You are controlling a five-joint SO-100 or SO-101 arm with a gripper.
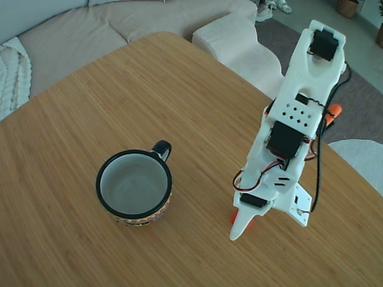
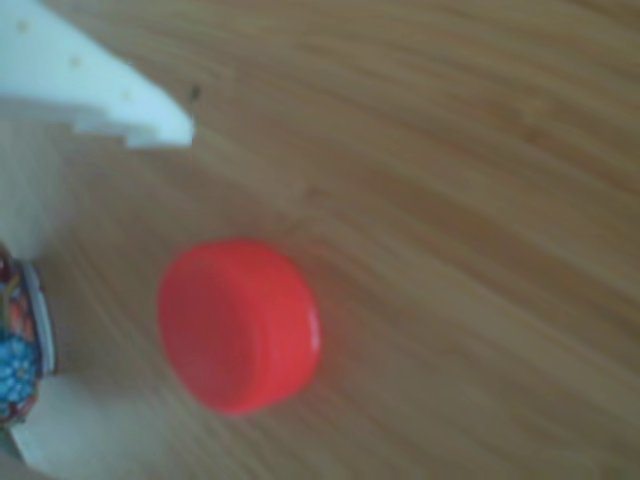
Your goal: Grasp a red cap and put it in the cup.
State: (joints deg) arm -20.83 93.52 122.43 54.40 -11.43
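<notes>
The table [image 1: 119, 89] is warm honey-brown wood with a fine straight grain. The cup [image 1: 134, 185] has a glossy black rim and handle, a pale grey-white inside, and a busy band of red, yellow and blue around its base. The red cap [image 2: 240, 325] is plain bright red. The arm [image 1: 293, 119] is white with black motors, red and black wires, and one orange part. The sofa [image 1: 90, 30] is beige.

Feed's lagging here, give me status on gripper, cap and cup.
Gripper down at red cap, fingers not closed on it. Cap on table. Cup empty, path clear.
</notes>
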